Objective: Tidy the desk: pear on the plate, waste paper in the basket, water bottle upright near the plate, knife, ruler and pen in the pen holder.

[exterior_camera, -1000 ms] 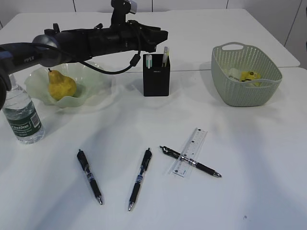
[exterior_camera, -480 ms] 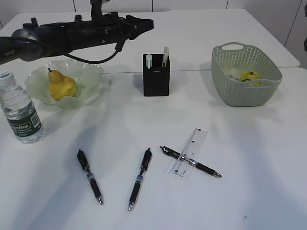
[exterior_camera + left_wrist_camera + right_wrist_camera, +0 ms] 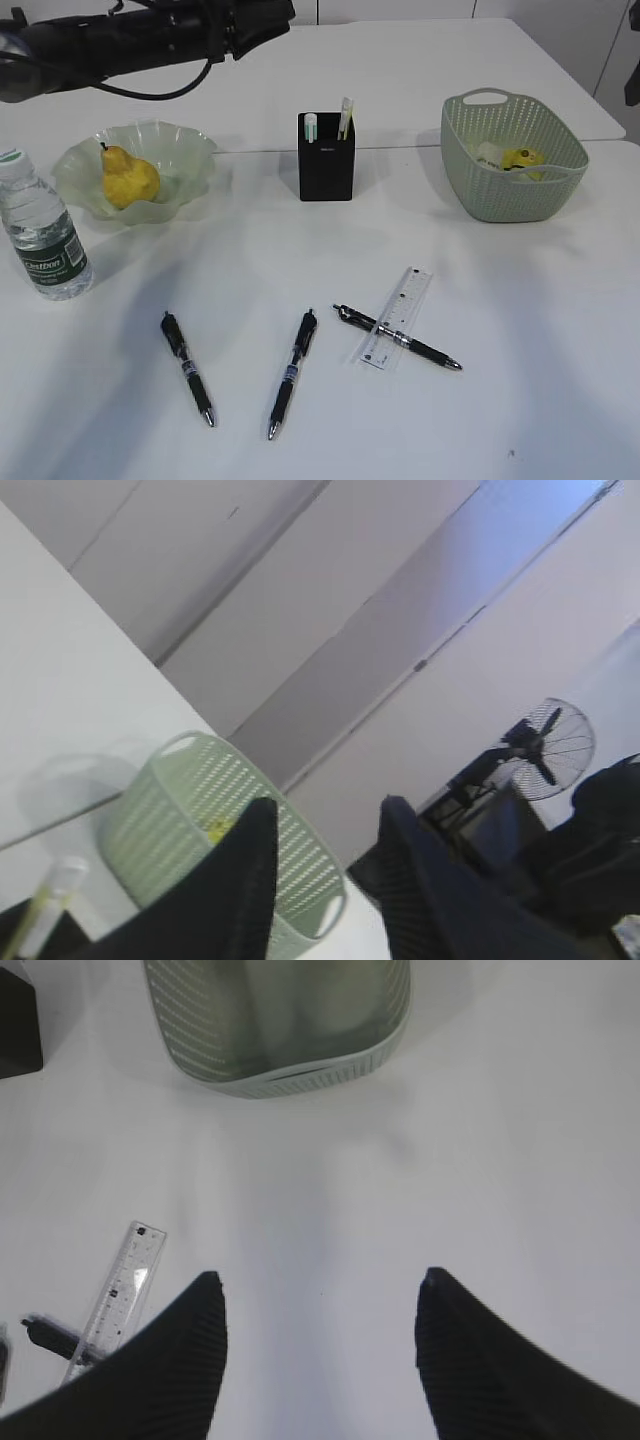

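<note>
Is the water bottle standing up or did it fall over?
Standing up. The water bottle rests on its base on the desk, white cap on top, just beside the plate.

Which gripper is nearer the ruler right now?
Right. The right gripper hangs open above the desk just beside the ruler; the left gripper is raised far behind.

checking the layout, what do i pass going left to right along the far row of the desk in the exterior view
water bottle → plate holding the pear → pen holder → basket
</note>
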